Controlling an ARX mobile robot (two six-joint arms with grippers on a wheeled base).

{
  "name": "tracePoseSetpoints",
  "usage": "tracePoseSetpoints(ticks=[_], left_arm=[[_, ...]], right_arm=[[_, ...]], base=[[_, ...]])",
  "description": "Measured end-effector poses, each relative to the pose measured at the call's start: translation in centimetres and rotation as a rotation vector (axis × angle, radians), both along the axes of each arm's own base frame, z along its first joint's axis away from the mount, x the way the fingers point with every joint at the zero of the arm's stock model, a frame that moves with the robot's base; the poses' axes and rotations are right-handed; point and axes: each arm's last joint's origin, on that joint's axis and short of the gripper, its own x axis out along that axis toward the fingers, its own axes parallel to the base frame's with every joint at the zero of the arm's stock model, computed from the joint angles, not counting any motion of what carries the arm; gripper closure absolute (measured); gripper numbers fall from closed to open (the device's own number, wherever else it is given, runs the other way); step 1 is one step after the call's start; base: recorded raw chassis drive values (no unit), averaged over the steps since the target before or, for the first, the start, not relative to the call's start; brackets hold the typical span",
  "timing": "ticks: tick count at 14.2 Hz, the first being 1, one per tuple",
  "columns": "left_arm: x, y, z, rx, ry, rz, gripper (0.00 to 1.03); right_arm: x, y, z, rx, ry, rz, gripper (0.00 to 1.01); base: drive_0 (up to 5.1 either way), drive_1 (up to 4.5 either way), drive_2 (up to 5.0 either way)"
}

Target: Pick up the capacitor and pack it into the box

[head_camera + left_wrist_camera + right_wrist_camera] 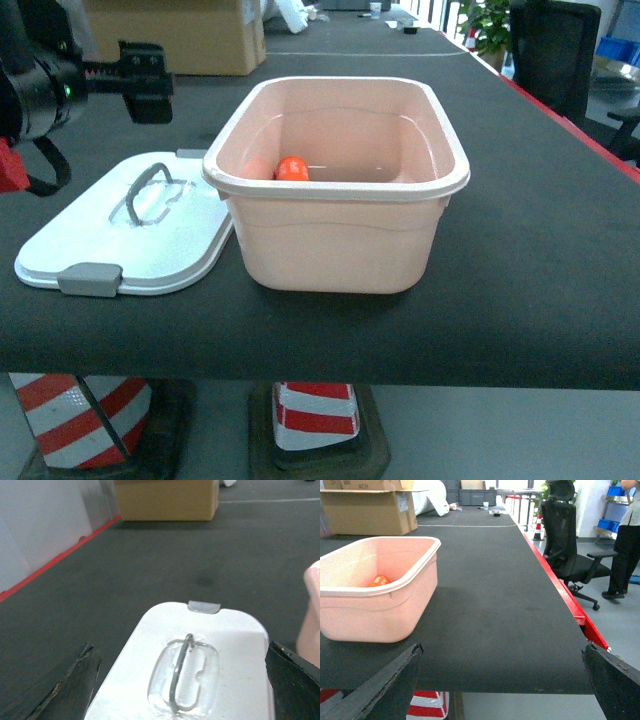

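The left gripper (180, 680) has its two dark fingers spread wide, one at each lower corner of its wrist view, with nothing between them. It hangs above the white lid (200, 660), which lies flat on the black table (540, 200) with its grey handle (180, 672) facing up and a grey clip (203, 606) at its far edge. In the head view this gripper (140, 80) sits high at the far left, above the lid's (130, 235) far end.

The right gripper (500, 680) is also spread wide and holds nothing. It looks along bare table from the near right, with the box (375, 590) off to its left.

The capacitor (292, 169), a small orange-red piece, already lies inside the box (340, 180), on the floor of the tub near its left wall. The pink tub stands open in the middle of the table, its left wall just beside the lid's right edge.

The picking appears done; closing the box seems the likely step left. Risks from here are judgements only. The lid's handle lies low, so fingers closing off-centre could slip and push the lid sideways into the tub. A light tub could slide or tip if the lid is pressed down unevenly, and the loose capacitor could roll. An arm swinging across could catch the rim.
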Motion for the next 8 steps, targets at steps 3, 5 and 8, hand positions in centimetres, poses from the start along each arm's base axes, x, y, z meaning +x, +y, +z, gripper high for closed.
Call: tracePoseSetpoints(ticks=[3,5,8], left_arm=[[4.7,3.1,-4.1,-0.041,0.090,0.032,0.05],[7.4,2.8,-6.1,-0.065,0.129,-0.035,0.05],[10.2,3.6,-12.3,-0.079,0.246,-0.043,0.05]], right_arm=[[0.0,0.0,0.0,0.000,0.000,0.000,0.03],[0.0,0.0,0.0,0.000,0.000,0.000,0.03],[0.0,0.0,0.0,0.000,0.000,0.000,0.03]], base=[[0.0,0.00,0.0],[0.0,0.00,0.0],[0.0,0.00,0.0]])
